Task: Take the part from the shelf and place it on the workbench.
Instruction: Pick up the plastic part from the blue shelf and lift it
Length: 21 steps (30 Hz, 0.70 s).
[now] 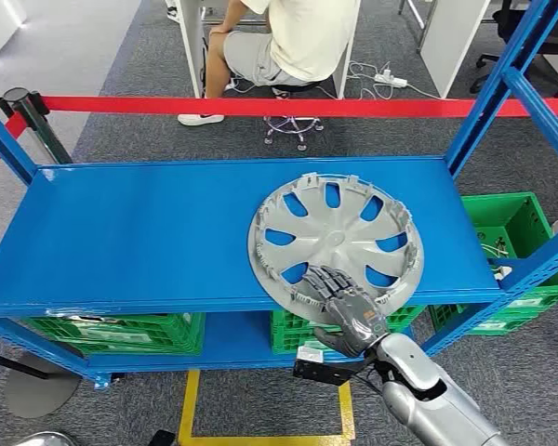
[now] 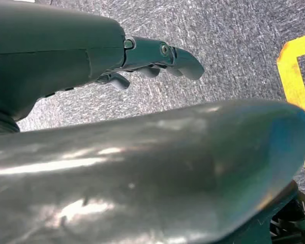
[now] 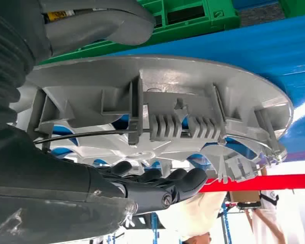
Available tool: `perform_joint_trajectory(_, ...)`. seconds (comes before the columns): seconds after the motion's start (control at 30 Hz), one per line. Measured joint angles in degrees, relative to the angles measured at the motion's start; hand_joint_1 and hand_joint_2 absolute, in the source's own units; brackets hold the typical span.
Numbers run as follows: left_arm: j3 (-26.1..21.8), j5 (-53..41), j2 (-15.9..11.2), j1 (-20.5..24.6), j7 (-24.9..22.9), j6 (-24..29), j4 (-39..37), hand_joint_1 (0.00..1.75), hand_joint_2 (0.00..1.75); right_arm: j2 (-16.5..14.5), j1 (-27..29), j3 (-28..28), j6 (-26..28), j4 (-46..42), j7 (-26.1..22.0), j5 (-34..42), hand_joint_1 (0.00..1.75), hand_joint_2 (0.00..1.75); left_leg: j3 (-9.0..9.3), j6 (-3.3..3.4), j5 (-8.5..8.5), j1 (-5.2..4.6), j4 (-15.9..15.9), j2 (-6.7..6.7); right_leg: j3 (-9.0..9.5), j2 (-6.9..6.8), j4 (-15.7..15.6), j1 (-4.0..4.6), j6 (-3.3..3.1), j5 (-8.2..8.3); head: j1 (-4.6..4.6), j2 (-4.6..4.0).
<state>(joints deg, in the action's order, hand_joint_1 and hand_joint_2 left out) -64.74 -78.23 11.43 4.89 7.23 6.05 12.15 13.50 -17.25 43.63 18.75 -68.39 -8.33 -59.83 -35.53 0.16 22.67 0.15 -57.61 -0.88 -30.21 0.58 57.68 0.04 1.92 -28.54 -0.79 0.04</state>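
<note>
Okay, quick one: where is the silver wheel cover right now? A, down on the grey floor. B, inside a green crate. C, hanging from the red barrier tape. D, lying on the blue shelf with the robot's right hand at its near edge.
D: the wheel cover lies on the blue shelf, with the right hand at its near rim.

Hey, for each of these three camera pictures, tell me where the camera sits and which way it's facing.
Head view: high on the body, looking down at the round silver plastic wheel cover on the blue metal shelf; the right hand is open around its near rim.
Left wrist view: behind the left hand, facing grey carpet.
Right wrist view: behind the right hand's fingers, facing the cover's rim edge-on.
Head and right wrist views share cover, shelf and red barrier tape.
</note>
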Motion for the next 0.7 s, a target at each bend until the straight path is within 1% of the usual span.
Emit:
perform_joint_trajectory(0.3,0.06,-0.02,0.02,0.00,0.00,0.09,0.00,0.00,0.00,-0.76,-0.88,-0.64,0.49,3.12,0.88,-1.50,0.00,1.75,0.15,0.00,0.00,0.00,0.00,0.00,0.16,-0.01,0.00,0.00,0.00,0.00,0.00,0.00)
perform_joint_trajectory(0.33,0.11,-0.02,0.03,0.00,0.00,0.09,0.00,0.00,0.00,-0.87,-0.98,-0.74,0.46,3.46,0.96,-1.63,0.07,1.75,0.17,0.00,0.00,0.00,0.00,0.00,0.17,-0.01,-0.01,0.00,0.00,0.00,0.00,0.00)
perform_joint_trajectory(0.43,0.37,-0.02,0.04,0.01,0.00,0.09,0.00,0.00,0.00,-1.24,-1.40,-1.18,0.20,4.47,1.47,-2.26,1.24,1.75,0.21,0.00,0.00,0.00,0.00,0.00,0.20,-0.01,-0.01,0.00,0.00,0.00,0.00,0.01)
perform_joint_trajectory(0.47,0.43,-0.02,0.04,0.00,0.00,0.10,0.00,0.00,0.00,-1.33,-1.54,-1.32,0.12,4.73,1.68,-2.55,1.58,1.75,0.22,0.00,0.00,0.00,0.00,0.00,0.21,-0.01,-0.01,0.00,0.00,0.00,0.00,0.01)
perform_joint_trajectory(0.6,0.46,0.46,0.02,0.00,0.00,0.13,0.00,0.00,0.00,-1.53,-1.83,-1.58,0.26,5.44,2.68,-4.20,1.61,1.75,0.24,0.01,-0.01,0.00,0.00,0.00,0.25,-0.02,-0.01,0.00,0.00,0.00,0.00,0.00)
perform_joint_trajectory(0.7,0.44,1.02,0.02,-0.01,0.01,0.13,0.00,0.00,0.00,-1.61,-1.83,-1.64,0.56,5.68,3.24,-5.08,1.71,1.75,0.26,0.02,-0.02,0.00,0.00,0.00,0.27,-0.02,-0.01,0.00,0.01,0.01,0.01,0.00)
